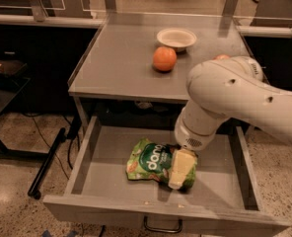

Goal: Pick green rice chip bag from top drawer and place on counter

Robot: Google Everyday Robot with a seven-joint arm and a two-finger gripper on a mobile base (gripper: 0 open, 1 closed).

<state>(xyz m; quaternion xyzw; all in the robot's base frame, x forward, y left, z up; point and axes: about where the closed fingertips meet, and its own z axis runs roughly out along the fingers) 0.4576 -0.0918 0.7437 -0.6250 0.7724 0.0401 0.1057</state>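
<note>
The green rice chip bag point(148, 161) lies flat on the floor of the top drawer point(106, 181), near its middle. Its right end is directly under the gripper point(180, 169), which is low upon it. Whether the gripper is open or closed, or has hold of the bag, I cannot tell. The risk, in my judgement, is a hold only on the crinkly edge: the pouch may slip out on lifting, or be pushed leftward. Behind and above the gripper is the counter point(121, 63); a careless lift could knock the bag against its front edge. Farther behind stand an orange point(164, 59) and a bowl point(176, 37), which the bag could disturb when set down.
</note>
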